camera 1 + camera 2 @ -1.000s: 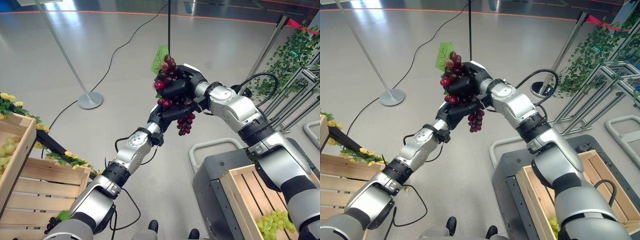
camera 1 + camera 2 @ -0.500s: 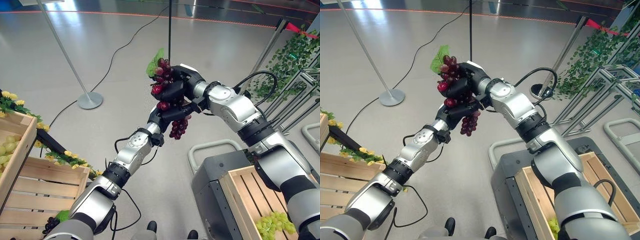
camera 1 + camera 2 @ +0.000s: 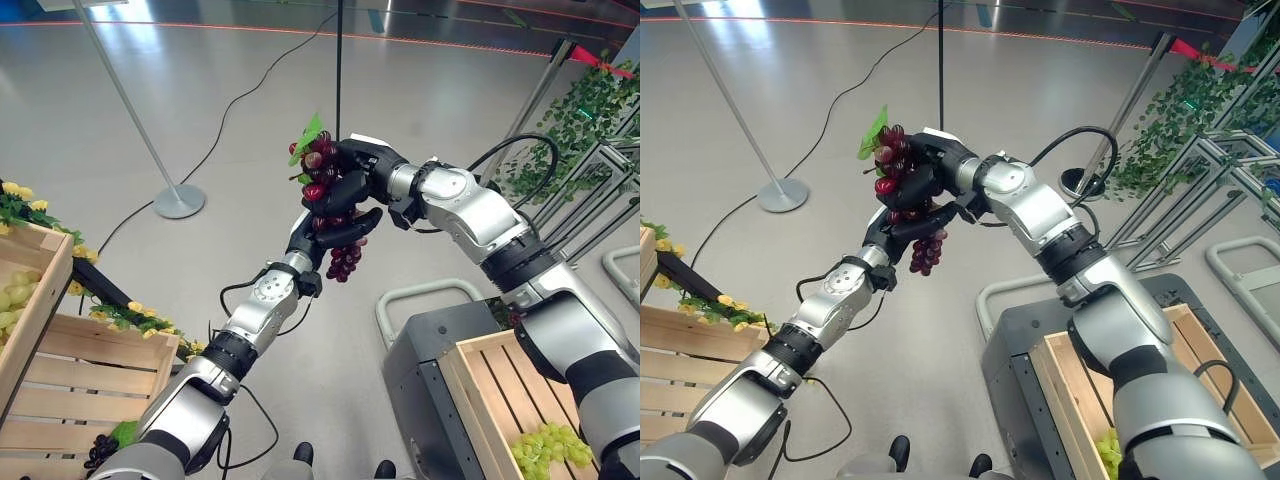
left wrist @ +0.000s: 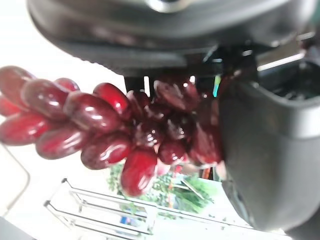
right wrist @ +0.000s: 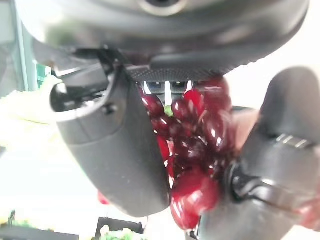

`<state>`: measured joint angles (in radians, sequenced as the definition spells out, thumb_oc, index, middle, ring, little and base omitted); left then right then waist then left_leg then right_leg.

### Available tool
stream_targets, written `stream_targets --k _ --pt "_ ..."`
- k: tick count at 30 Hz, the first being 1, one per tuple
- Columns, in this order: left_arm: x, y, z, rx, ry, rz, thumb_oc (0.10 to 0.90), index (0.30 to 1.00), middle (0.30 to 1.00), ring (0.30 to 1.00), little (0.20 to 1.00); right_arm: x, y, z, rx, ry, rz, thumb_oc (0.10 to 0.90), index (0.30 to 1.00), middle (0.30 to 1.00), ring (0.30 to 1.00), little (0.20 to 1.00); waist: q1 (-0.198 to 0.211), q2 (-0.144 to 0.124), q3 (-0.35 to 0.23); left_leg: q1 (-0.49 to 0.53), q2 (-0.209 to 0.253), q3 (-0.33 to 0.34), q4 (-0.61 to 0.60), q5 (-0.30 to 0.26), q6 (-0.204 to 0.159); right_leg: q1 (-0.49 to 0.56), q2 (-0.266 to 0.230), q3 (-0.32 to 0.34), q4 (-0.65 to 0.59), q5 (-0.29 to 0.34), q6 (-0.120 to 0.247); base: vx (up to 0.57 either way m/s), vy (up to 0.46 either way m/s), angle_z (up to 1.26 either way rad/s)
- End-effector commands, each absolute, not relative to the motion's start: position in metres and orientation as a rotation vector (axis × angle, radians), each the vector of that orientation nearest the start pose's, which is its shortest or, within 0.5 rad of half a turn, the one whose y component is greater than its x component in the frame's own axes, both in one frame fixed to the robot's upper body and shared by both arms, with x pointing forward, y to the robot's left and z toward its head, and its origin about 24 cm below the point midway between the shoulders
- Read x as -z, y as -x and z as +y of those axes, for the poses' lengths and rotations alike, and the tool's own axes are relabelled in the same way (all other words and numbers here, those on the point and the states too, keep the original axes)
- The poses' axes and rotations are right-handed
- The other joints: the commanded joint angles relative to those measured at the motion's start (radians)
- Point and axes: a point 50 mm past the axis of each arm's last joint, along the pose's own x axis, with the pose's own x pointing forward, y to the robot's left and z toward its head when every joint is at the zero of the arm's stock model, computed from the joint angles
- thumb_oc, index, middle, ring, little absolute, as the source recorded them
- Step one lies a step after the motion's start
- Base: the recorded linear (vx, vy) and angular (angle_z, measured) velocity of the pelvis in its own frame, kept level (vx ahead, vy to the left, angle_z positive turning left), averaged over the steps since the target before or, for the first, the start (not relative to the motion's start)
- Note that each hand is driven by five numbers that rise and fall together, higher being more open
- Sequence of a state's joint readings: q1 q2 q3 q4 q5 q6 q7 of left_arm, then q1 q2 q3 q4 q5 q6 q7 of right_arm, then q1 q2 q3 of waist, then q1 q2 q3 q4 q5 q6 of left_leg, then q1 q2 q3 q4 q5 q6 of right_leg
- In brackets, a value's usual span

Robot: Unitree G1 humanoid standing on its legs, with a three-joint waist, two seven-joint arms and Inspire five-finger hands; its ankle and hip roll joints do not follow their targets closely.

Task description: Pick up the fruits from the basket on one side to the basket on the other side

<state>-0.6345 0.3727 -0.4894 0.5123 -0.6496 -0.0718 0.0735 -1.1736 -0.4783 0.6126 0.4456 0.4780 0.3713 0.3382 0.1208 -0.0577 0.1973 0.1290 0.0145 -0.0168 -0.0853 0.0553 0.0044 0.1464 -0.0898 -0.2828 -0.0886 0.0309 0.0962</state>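
left eye view, grapes: a bunch of red grapes (image 3: 330,205) with a green leaf (image 3: 306,138) on top is held up in the air over the grey floor (image 3: 200,110), between the 2 crates.
left eye view, left hand: the left hand (image 3: 322,232) reaches up from below, fingers curled round the lower part of the bunch, with a tail of grapes hanging under it.
left eye view, right hand: the right hand (image 3: 352,172) comes in from the right, fingers spread open at the upper part of the same bunch.
left eye view, baskets: a wooden crate (image 3: 30,290) at the left edge carries green grapes (image 3: 14,298); a second wooden crate (image 3: 500,390) at the lower right, set on a dark grey stand (image 3: 420,350), has pale green grapes (image 3: 545,445) in its corner.
right eye view, surroundings: a metal pole on a round base (image 3: 782,193) stands well behind the arms; green foliage (image 3: 1185,110) hangs on a rack at the right.
left wrist view, grip: red grapes pressed against the palm, dark fingers (image 4: 270,145) closed beside them.
right wrist view, grip: the thumb (image 5: 130,150) and fingers are open with the grapes between them.
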Motion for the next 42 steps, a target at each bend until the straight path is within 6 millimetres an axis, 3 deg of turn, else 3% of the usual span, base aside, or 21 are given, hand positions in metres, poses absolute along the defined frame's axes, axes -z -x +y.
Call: stream_targets --k 1,16,23,30,34,37,42 --pt "-0.14 -0.366 0.165 0.119 0.096 -0.249 0.4 0.3 0.3 0.3 0.3 -0.239 -0.379 -0.099 -0.722 0.655 -0.058 0.8 0.9 0.9 0.9 0.9 -0.019 -0.025 -0.173 -0.017 -0.017 0.015 -0.002 -0.015 -0.036 0.014 -0.016 0.024 0.018 0.011 -0.019 0.0 0.0 0.0" --pt "-0.13 -0.359 0.201 0.051 0.062 -0.248 0.4 0.3 0.3 0.3 0.3 -0.239 -0.36 -0.122 -0.857 0.59 -0.116 0.8 0.9 0.9 0.9 0.9 -0.044 -0.026 -0.162 -0.01 -0.019 0.041 -0.002 -0.022 -0.028 0.003 -0.035 0.035 0.041 0.01 0.001 0.0 0.012 -0.02" --pt "-0.125 -0.356 0.206 0.064 0.066 -0.255 0.4 0.3 0.3 0.3 0.3 -0.243 -0.349 -0.122 -0.956 0.377 -0.204 0.8 0.9 0.9 0.9 0.9 -0.047 -0.026 -0.161 -0.007 -0.021 0.053 -0.002 -0.028 -0.023 -0.005 -0.049 0.038 0.051 0.014 0.015 0.0 0.021 -0.05" --pt "-0.123 -0.355 0.208 0.074 0.064 -0.26 0.4 0.3 0.3 0.3 0.3 -0.239 -0.356 -0.139 -0.84 0.286 -0.206 0.8 0.9 0.9 0.9 0.9 -0.045 -0.022 -0.158 -0.003 -0.027 0.055 -0.002 -0.033 -0.016 -0.015 -0.062 0.041 0.069 0.016 0.028 0.01 0.033 -0.01" --pt "-0.116 -0.349 0.198 0.11 0.085 -0.255 0.4 0.3 0.3 0.3 0.3 -0.227 -0.358 -0.147 -0.745 0.183 -0.21 0.8 0.9 0.9 0.9 0.9 -0.036 -0.012 -0.136 -0.02 -0.041 0.029 0.013 -0.023 0.013 -0.079 -0.077 0.057 0.267 0.017 0.044 0.01 0.041 -0.06" --pt "-0.107 -0.341 0.181 0.163 0.095 -0.245 0.4 0.3 0.3 0.3 0.3 -0.205 -0.352 -0.156 -0.644 0.11 -0.233 0.8 0.9 0.9 0.9 0.9 -0.053 0.002 -0.094 -0.038 -0.045 -0.032 0.032 -0.012 0.028 -0.198 -0.062 0.151 0.473 0.076 0.043 0.05 -0.041 0.0" --pt "-0.088 -0.336 0.161 0.23 0.137 -0.192 0.4 0.3 0.3 0.3 0.3 -0.168 -0.341 -0.17 -0.477 0.029 -0.229 0.8 0.9 0.9 0.9 0.9 -0.123 -0.01 -0.073 -0.035 -0.059 -0.162 0.056 -0.055 0.04 -0.218 0.001 0.372 0.207 0.065 0.021 0.19 -0.237 0.86"
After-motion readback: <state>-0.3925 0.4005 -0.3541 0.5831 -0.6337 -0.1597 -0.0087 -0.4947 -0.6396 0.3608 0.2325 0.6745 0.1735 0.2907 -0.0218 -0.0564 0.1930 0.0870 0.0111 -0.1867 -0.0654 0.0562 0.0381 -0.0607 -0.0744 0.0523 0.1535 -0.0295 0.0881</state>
